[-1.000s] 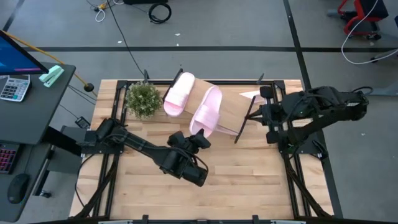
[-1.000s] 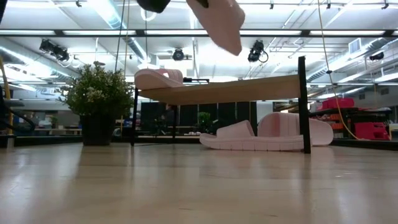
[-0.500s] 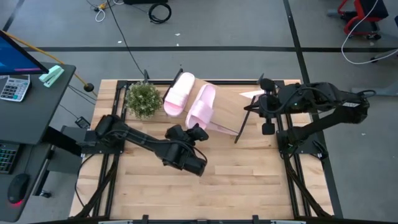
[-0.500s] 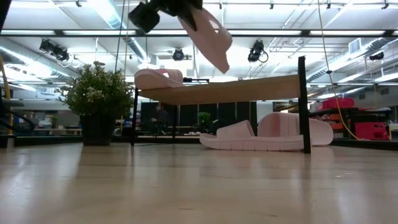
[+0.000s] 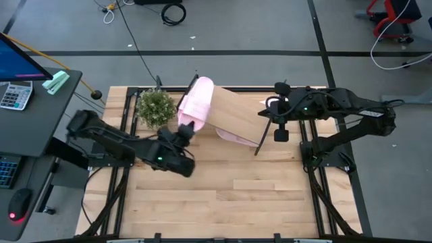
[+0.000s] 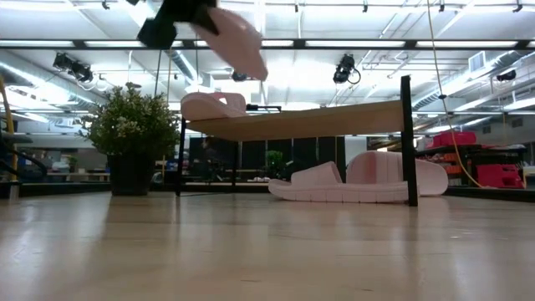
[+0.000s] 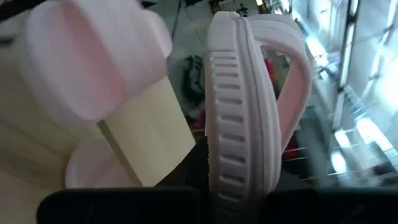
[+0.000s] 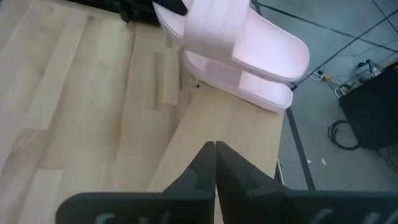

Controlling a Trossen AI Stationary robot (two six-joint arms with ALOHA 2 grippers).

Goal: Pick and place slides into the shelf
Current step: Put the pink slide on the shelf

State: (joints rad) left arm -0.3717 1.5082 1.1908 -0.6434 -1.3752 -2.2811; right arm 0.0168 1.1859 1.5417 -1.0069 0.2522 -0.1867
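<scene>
A: Where's the slide I'm carrying?

B: Your left pincer (image 5: 185, 131) is pinching 1 pink slide (image 7: 239, 106) by its toe end, lifted above the shelf (image 5: 236, 115), right over the slide already resting there (image 5: 199, 94). I keep it raised so the sole clears the board's slanted edge.

A: And the other arm?

B: My right pincer (image 8: 215, 163) hovers over the shelf's far end, fingers pressed together, empty. 2 more slides lie on the surface under the shelf (image 6: 355, 180), already placed, so I judge the task nearly done.
</scene>
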